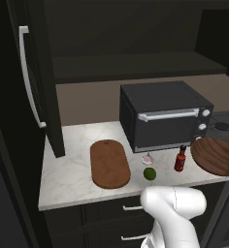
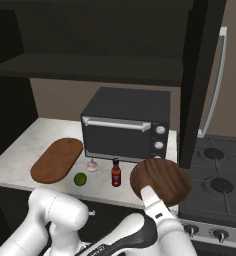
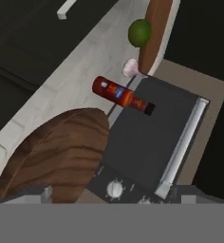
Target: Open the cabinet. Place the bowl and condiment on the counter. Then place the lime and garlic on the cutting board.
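Observation:
The cabinet (image 1: 136,43) stands open, its left door (image 1: 36,72) and right door (image 2: 200,75) swung out. On the counter (image 1: 73,179) lie the reddish cutting board (image 1: 110,163) (image 2: 57,160), the garlic (image 1: 147,159) (image 2: 92,165) (image 3: 129,67), the lime (image 1: 149,173) (image 2: 80,179) (image 3: 139,32) and the upright red condiment (image 1: 180,159) (image 2: 116,173) (image 3: 121,95). The wooden bowl (image 1: 216,156) (image 2: 165,175) (image 3: 61,152) rests at the counter's right end. My gripper (image 3: 114,193) is open and holds nothing. It hovers just above the bowl's near rim.
A black toaster oven (image 1: 162,114) (image 2: 127,125) stands right behind the garlic and condiment. A stove with burners (image 2: 215,180) adjoins the counter on the right. Drawers with short handles (image 1: 131,208) sit below the counter's front edge.

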You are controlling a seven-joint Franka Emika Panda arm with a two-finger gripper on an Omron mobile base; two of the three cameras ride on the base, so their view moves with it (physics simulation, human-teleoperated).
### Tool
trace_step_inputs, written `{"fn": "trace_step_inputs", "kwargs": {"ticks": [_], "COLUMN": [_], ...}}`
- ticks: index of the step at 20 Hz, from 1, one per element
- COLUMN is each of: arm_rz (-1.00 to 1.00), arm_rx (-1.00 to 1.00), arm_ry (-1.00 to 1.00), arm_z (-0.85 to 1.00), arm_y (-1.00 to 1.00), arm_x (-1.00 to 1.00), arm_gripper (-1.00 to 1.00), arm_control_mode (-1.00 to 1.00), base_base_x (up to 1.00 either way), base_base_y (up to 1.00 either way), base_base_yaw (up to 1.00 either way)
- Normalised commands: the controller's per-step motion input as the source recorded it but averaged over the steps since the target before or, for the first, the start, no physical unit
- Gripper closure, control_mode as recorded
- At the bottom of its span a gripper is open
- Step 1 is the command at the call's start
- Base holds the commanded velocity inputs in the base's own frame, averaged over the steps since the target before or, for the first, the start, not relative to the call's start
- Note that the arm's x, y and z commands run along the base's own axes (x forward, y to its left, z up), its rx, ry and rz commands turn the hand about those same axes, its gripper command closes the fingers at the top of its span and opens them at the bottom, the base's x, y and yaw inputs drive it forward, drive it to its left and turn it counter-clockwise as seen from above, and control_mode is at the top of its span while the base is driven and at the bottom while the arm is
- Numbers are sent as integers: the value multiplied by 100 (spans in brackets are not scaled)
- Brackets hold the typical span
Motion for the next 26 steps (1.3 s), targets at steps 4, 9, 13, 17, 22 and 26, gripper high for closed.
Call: {"fn": "trace_step_inputs", "kwargs": {"ticks": [4, 9, 13, 17, 22, 26], "arm_rz": [0, 0, 0, 0, 0, 0], "arm_rx": [-8, -9, -10, -9, -8, -9], "arm_ry": [0, 0, 0, 0, 0, 0], "arm_z": [63, 53, 41, 36, 37, 44], "arm_y": [15, 19, 32, 34, 33, 29], "arm_x": [-34, -30, -19, -17, -18, -14], "arm_gripper": [-100, -100, -100, -100, -100, -100], "arm_control_mode": [-100, -100, -100, -100, -100, -100], "base_base_x": [0, 0, 0, 0, 0, 0], "base_base_y": [0, 0, 0, 0, 0, 0], "base_base_yaw": [0, 0, 0, 0, 0, 0]}}
